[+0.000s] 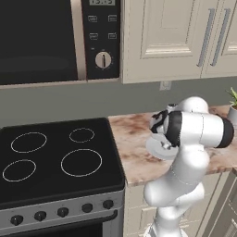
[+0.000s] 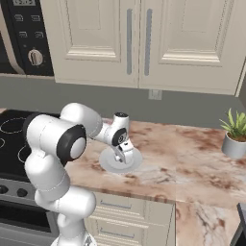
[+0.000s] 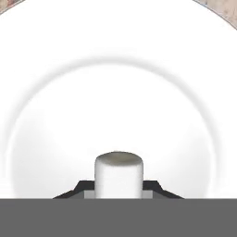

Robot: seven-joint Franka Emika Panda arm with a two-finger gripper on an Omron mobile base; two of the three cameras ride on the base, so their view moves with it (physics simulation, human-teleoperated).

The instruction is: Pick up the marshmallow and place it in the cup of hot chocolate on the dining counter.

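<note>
While clamped on the marshmallow (image 3: pixel 118 173), gripper (image 2: pixel 123 157) down at the middle of the pale round plate (image 2: pixel 106 166), jaws drawn in against the white piece from both sides. Dark fingertips (image 3: pixel 152 187) just visible on either side of the marshmallow in the hand view, its rounded top standing up between them. Marshmallow over the centre of the plate's (image 3: pixel 115 92) shallow well; cannot tell whether touching the plate or lifted just off it. Plate itself flat on the marbled brown-and-cream counter (image 2: pixel 192 153), about midway between the counter's front edge and the back wall and just beside the black stove (image 1: pixel 55 157). Same plate (image 1: pixel 155 149) partly hidden behind the white arm in the left base view. Potted green plant (image 2: pixel 235 134) on the counter well apart from the plate, toward the back wall. Cream cabinets (image 2: pixel 144 43) above the plate, microwave (image 1: pixel 46 41) above the stove. Wall outlet (image 2: pixel 154 94) on the grey wall behind the plate.
</note>
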